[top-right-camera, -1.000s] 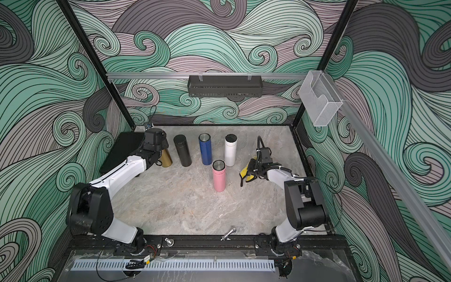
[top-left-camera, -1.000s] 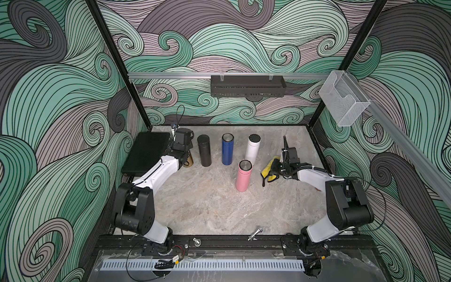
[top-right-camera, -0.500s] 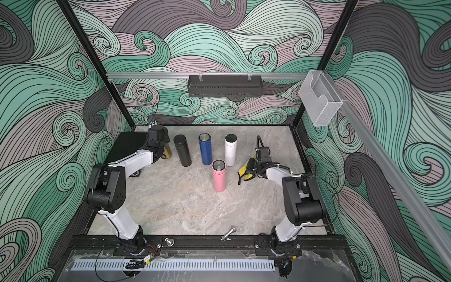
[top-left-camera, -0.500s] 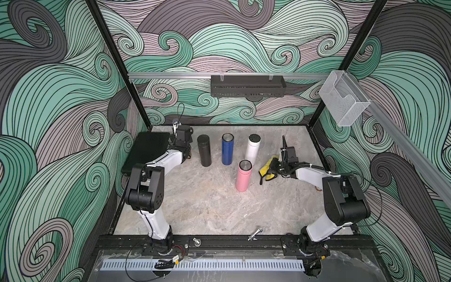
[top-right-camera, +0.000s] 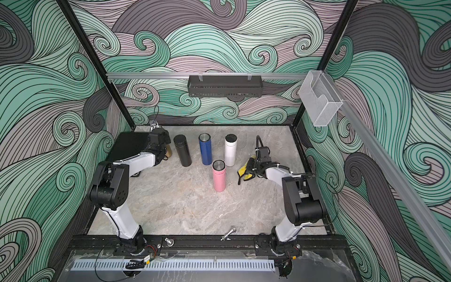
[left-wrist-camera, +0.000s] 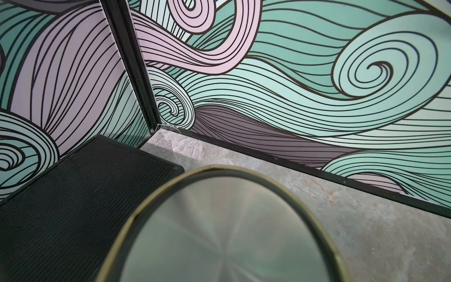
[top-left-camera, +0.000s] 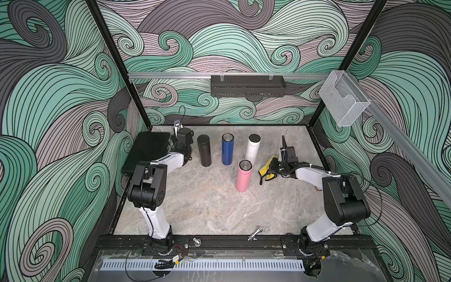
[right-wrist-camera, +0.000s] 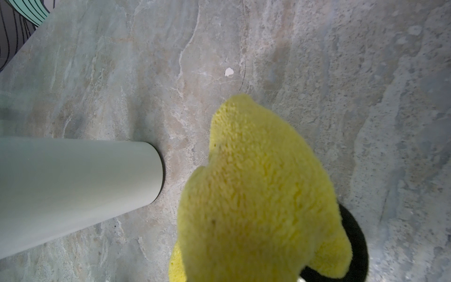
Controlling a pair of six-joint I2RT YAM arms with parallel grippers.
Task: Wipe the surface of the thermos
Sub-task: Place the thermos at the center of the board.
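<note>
A gold thermos (top-right-camera: 169,153) stands at the back left, mostly hidden under my left wrist. In the left wrist view its steel lid (left-wrist-camera: 219,232) with a gold rim fills the space between the jaws. My left gripper (top-right-camera: 164,151) is shut on this thermos. My right gripper (top-left-camera: 272,168) is shut on a yellow cloth (top-left-camera: 266,168), which hangs low over the table right of the pink thermos (top-left-camera: 244,175). The cloth (right-wrist-camera: 256,190) hides the right fingers in the right wrist view. Cloth and gold thermos are far apart.
Black (top-left-camera: 204,150), blue (top-left-camera: 227,149) and white (top-left-camera: 252,149) thermoses stand in a row at the back. A black mat (top-left-camera: 148,151) lies at the left wall. A black shelf (top-left-camera: 247,85) and clear holder (top-left-camera: 341,100) hang on the walls. A bolt (top-left-camera: 255,233) lies at the front edge.
The left arm has folded up, its elbow rising, and its gripper has drawn the gold thermos slightly back and to the right. The right gripper with the cloth has barely moved.
</note>
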